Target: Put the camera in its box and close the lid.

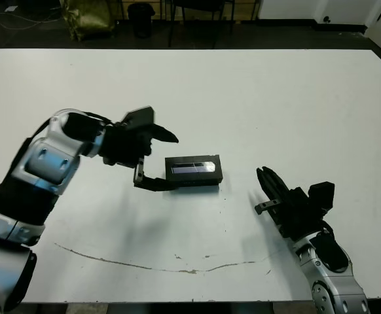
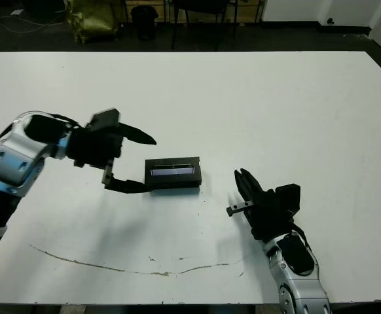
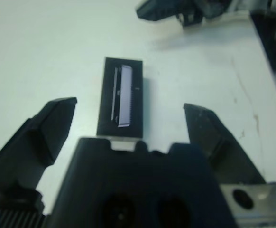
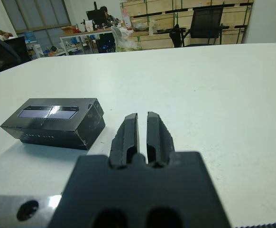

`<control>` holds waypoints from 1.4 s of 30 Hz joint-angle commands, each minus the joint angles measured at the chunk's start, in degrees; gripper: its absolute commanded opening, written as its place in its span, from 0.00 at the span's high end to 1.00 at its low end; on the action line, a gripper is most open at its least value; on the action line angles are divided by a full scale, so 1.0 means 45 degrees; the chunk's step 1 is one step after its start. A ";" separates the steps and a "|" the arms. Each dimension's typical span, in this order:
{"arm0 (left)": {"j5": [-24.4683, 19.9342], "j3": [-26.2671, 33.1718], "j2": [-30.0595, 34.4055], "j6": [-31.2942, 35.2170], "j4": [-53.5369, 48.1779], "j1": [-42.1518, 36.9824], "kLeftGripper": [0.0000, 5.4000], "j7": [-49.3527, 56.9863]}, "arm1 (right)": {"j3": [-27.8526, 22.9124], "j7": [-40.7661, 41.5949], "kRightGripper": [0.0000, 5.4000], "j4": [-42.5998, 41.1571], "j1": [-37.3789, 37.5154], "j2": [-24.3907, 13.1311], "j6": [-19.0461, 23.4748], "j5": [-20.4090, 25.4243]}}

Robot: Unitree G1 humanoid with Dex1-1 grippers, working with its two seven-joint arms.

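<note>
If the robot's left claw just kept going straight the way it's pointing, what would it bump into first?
Most likely the lid on the closed box: the left gripper, fingers spread wide, points along the table at the box's near end, with nothing between. Depth is hard to judge.

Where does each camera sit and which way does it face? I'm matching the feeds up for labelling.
Left eye, right eye: on the head, looking down at the white table; both arms show.
Left wrist: behind the open left gripper, facing the lid on the box.
Right wrist: behind the shut right gripper, looking across the table; the box sits aside.
All views share the box.
</note>
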 commanded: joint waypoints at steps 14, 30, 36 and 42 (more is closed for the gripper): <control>-0.1339 0.3120 -0.5944 -0.0780 -0.7795 0.7705 0.35 1.1644 | 0.0106 0.0936 1.00 0.1059 -0.1016 0.0305 -0.1296 0.0530; 0.0597 0.1758 -0.7006 -0.2793 -0.8190 0.9692 1.00 1.4822 | 0.2666 -0.0062 1.00 0.0852 -0.3811 0.0844 0.0972 -0.1552; 0.1951 0.1271 -0.7223 -0.2434 -0.7768 0.9162 1.00 1.6139 | 0.3171 -0.0441 1.00 0.1439 -0.4342 0.1284 0.1284 -0.2329; 0.2601 0.1166 -0.6823 -0.1386 -0.7324 0.8241 1.00 1.6266 | 0.2947 -0.0526 1.00 0.1800 -0.4548 0.1518 0.1611 -0.2244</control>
